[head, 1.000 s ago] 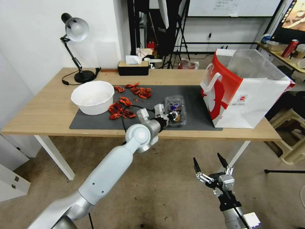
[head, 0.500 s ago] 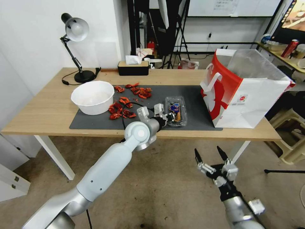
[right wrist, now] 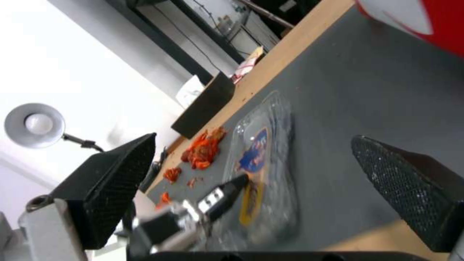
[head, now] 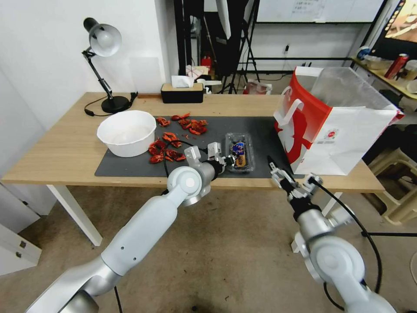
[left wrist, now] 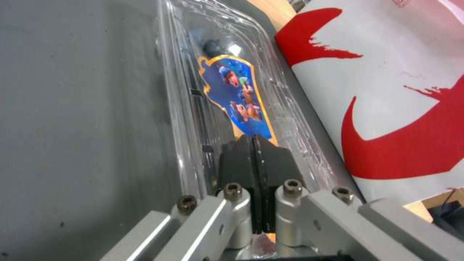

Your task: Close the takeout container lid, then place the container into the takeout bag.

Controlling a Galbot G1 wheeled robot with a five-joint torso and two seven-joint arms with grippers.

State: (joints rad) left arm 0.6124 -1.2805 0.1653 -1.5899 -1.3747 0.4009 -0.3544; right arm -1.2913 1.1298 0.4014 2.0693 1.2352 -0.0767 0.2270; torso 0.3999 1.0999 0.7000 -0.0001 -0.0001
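Pressing: the left gripper (head: 229, 161) bears on the near end of the takeout container (head: 239, 152), its fingers drawn together with nothing between them, tips resting on the lid (left wrist: 232, 90) over the coloured sticker.
Container place: it lies on the grey mat (head: 130, 167), near the front edge of the worktop (head: 65, 148), between the scattered red scraps (head: 167, 148) and the takeout bag (head: 339, 126).
Lid state: it looks folded flat over the base; whether the catch has snapped cannot be told.
Long axis: the container runs away from the robot, near end towards the worktop's front edge, far end towards the tissue box (head: 182, 92).
Right gripper (head: 292, 179): it is raised at the front edge of the worktop, just right of the container, its fingers spread wide and holding nothing; the right wrist view shows the container lying ahead between the two pads (right wrist: 411, 188).
Nearer arm: the left is already touching; the right is close and lies on the bag's side.
Bag: it stands upright to the container's right, mouth open upwards, clear liner showing, near but apart.
Open room: a bare strip of mat separates container and bag; the white bowl (head: 127, 132) sits well to the left, out of the way.
Judgement: a lift must clear the bag's tall near wall before going down into the mouth.
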